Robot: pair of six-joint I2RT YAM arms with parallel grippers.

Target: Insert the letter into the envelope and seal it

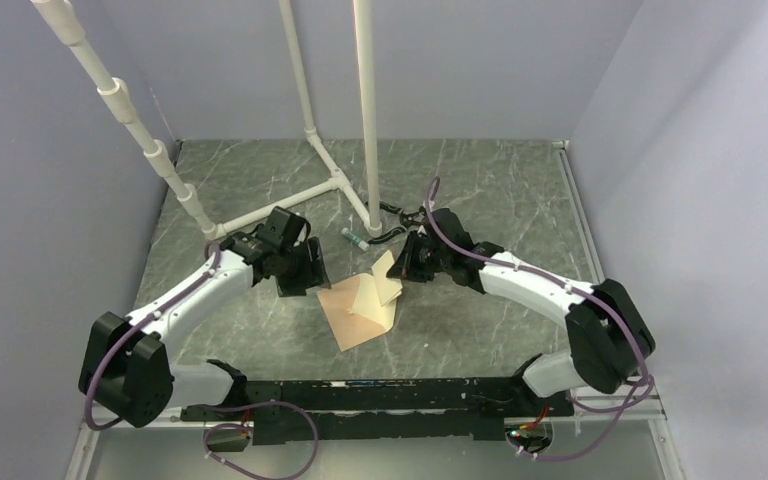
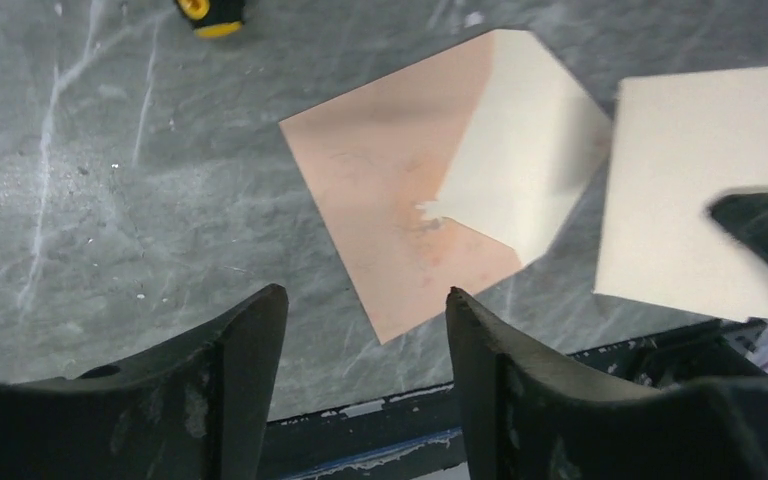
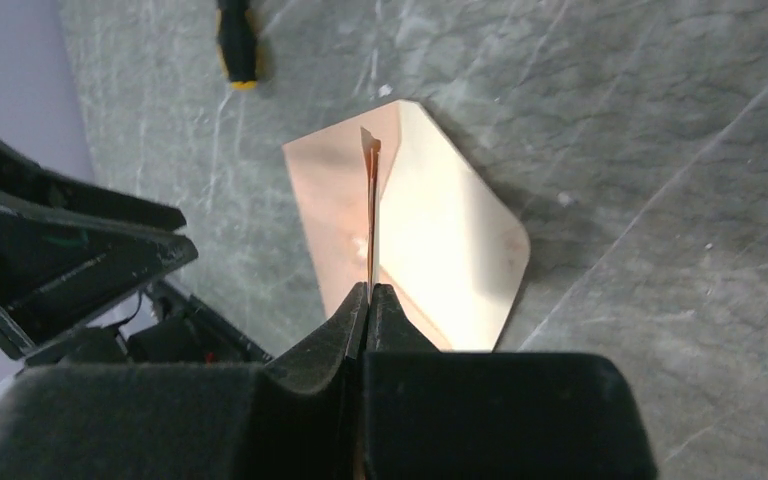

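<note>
The peach envelope (image 1: 358, 315) lies flat mid-table, its pale flap (image 2: 530, 165) open and its peach body (image 2: 390, 200) toward my left arm. My right gripper (image 3: 369, 290) is shut on the letter (image 3: 371, 215), which shows edge-on and upright above the envelope (image 3: 450, 250). From the left wrist the letter (image 2: 695, 185) is a pale sheet hanging just right of the flap, apart from it. My left gripper (image 2: 363, 300) is open with nothing between its fingers, hovering at the envelope's left corner. From above, the left gripper (image 1: 310, 280) and right gripper (image 1: 405, 265) flank the envelope.
A short marker (image 1: 353, 237) lies behind the envelope, near the foot of the white pipe frame (image 1: 335, 180). Another thing's black-and-yellow end shows in the right wrist view (image 3: 237, 45). The arms' black base rail (image 1: 380, 395) runs along the near edge.
</note>
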